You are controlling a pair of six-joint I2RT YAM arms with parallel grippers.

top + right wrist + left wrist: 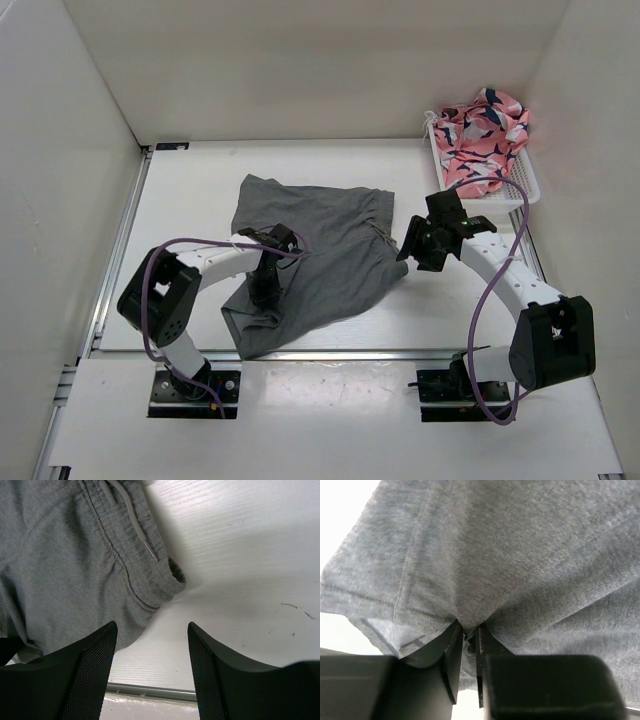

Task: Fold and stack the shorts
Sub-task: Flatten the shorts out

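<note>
Grey soft cloth shorts (320, 260) lay spread in the middle of the top view. The left gripper (469, 628) pinched a fold of them, its jaws nearly closed. The right gripper (152, 627) stood open at their right edge, holding nothing.

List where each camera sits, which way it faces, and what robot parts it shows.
Top external: above and behind the bases, looking down at the table, the shorts and a basket; both arms show, left gripper and right gripper.
Left wrist: on the left arm, close against grey fabric; its fingers pinch a fold.
Right wrist: on the right arm, looking down at the waistband and drawstring; its open fingers frame bare table.
Shared: all three see the shorts.
</note>
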